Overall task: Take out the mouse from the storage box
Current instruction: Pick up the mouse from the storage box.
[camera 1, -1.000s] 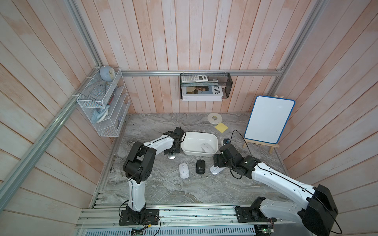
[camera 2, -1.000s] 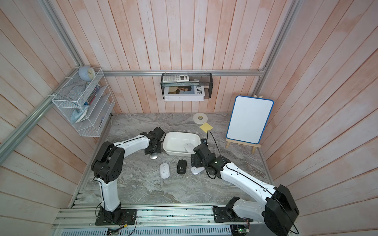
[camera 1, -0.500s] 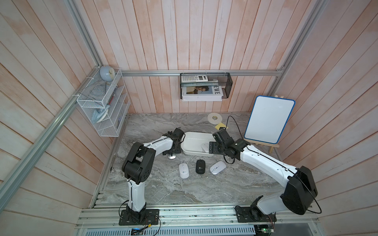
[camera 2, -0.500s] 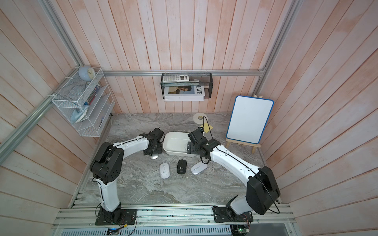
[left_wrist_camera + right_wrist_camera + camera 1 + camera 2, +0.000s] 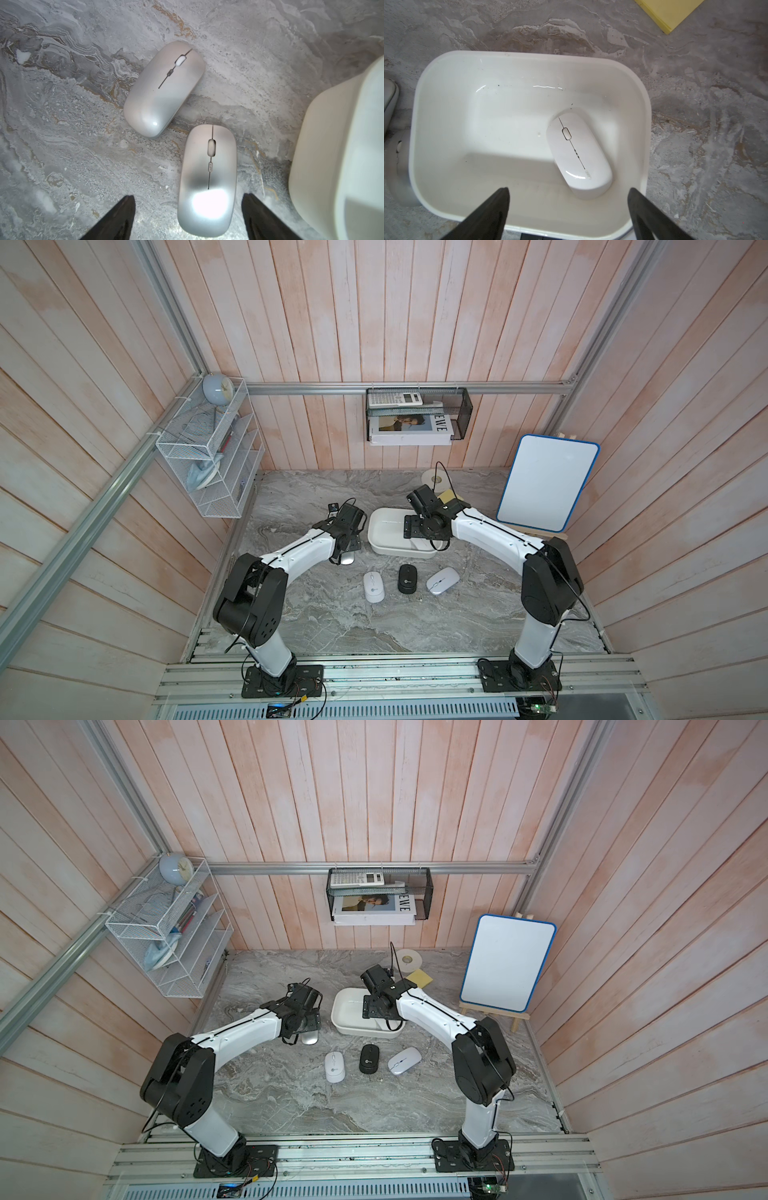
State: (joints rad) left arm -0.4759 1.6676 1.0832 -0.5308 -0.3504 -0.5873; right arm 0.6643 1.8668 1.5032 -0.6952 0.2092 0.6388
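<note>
**Right gripper** [image 5: 569, 199]. A second ago it was well above the marble tabletop [image 5: 332, 622], beside the pale mouse [image 5: 442, 580]. Now it hangs above the storage box [image 5: 529, 56] with its jaws wide and nothing in them. Judged: that mouse is delivered and the arm is back for another.

**White mouse** [image 5: 578, 155]. This is the task's thing and the only mouse seen inside the box. It lies flat on the floor, set diagonally, close to one end wall. It sits ahead of the fingertips, nearer one finger than the other, and is untouched.

**Left gripper** [image 5: 188, 199]. It is higher beside the box than a second ago. Its jaws stand wide on either side of a silver mouse [image 5: 207, 180] on the tabletop, with a gap showing on each side. Judged: the mouse is let go, not held.

**Second silver mouse** [image 5: 164, 89]. It lies close by the first, at an angle to it.

**Row in front of the box.** Off-white mouse [image 5: 373, 587], black mouse [image 5: 407, 578] and the pale mouse, all apart from one another. Judged: five mice are out and one is left.

**In the way.**
- The end wall leaves little room for the finger on that side.
- The diagonal lie probably calls for a turn of the wrist.
- The left arm stands just beside the box's far end, well apart from the white mouse.

**Surroundings, clear of the reach.** Yellow sticky pad [image 5: 670, 12], tape roll [image 5: 432, 479], whiteboard [image 5: 548, 481], wire rack [image 5: 208, 472] and black mesh basket [image 5: 463, 414].
</note>
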